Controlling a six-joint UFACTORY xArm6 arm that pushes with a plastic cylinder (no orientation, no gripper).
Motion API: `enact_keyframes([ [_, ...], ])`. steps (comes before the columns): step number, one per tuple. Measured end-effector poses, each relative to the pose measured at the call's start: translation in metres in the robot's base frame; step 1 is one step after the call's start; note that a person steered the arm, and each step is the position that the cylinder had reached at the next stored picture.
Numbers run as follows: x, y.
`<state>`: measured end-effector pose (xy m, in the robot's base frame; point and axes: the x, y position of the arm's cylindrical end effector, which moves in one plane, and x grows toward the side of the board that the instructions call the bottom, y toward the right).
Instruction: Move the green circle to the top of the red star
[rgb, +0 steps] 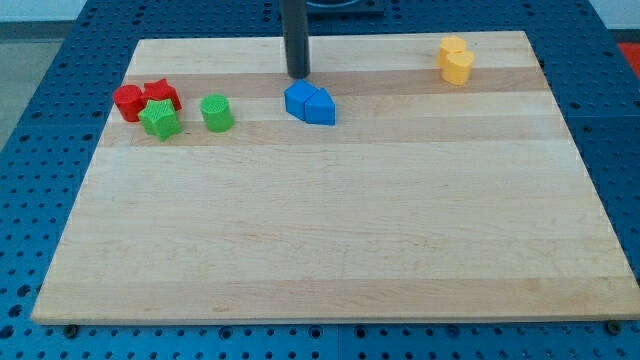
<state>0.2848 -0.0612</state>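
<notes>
My tip (298, 75) rests on the wooden worktop (330, 230), holding nothing, just above the blue blocks (310, 103) in the view. The green circle (216, 113) sits to the tip's left and lower, near the green star (160, 120) and red star (161, 94). A red cylinder (128, 102) lies farthest left; yellow blocks (455, 60) lie far right.

Robotics lab setup, pale wooden bench (330, 230) resting on a blue perforated mounting plate (40, 120), grid of fixing holes, small coloured test blocks, plain light floor behind.
</notes>
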Motion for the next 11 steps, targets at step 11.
enact_keyframes([
  [11,-0.027,-0.141],
])
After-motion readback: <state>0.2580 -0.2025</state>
